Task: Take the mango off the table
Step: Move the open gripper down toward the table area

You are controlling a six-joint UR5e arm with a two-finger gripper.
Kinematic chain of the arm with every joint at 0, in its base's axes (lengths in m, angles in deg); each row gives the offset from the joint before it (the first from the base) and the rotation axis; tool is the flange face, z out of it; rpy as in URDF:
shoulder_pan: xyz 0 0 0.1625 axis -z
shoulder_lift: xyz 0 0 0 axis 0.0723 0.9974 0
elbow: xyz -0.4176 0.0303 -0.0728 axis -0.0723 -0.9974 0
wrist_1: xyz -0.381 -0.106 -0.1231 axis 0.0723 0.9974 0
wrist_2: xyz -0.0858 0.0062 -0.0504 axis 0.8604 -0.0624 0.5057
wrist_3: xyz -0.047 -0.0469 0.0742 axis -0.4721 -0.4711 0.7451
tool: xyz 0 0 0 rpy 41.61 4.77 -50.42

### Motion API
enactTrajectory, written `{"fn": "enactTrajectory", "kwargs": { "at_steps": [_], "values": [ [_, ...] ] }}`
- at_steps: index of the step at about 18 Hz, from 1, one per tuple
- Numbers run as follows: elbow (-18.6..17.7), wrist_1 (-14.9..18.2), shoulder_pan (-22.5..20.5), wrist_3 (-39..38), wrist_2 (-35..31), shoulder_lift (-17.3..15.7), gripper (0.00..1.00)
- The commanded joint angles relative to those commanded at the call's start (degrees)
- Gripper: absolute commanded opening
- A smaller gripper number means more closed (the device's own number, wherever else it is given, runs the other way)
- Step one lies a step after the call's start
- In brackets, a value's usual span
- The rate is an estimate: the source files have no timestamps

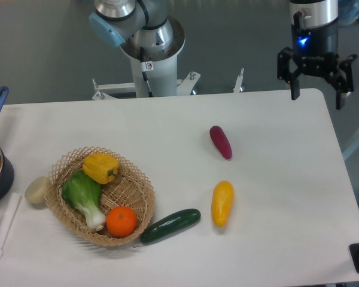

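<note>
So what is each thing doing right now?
gripper: open, empty, above the table's far right edge
mango: lying on the table, untouched
purple sweet potato: lying on the table
cucumber: lying against the basket
basket: holds pepper, orange, bok choy

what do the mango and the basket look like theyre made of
Mango: probably plastic or real fruit; smooth, even yellow-orange skin with a soft sheen, so the look leaves it open.
Basket: woven wicker or rattan, matte tan; open looped weave shows along the rim.
</note>
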Motion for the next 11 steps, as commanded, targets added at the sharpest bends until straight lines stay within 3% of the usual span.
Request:
{"fn": "enactTrajectory", "kwargs": {
  "at_steps": [6,11],
  "values": [
    [-0.61,-0.87,0.0,0.0,0.17,-0.09,1.0],
    [-6.5,-4.65,-0.09,-0.09,0.35,-2.02,1.0]
  ]
}}
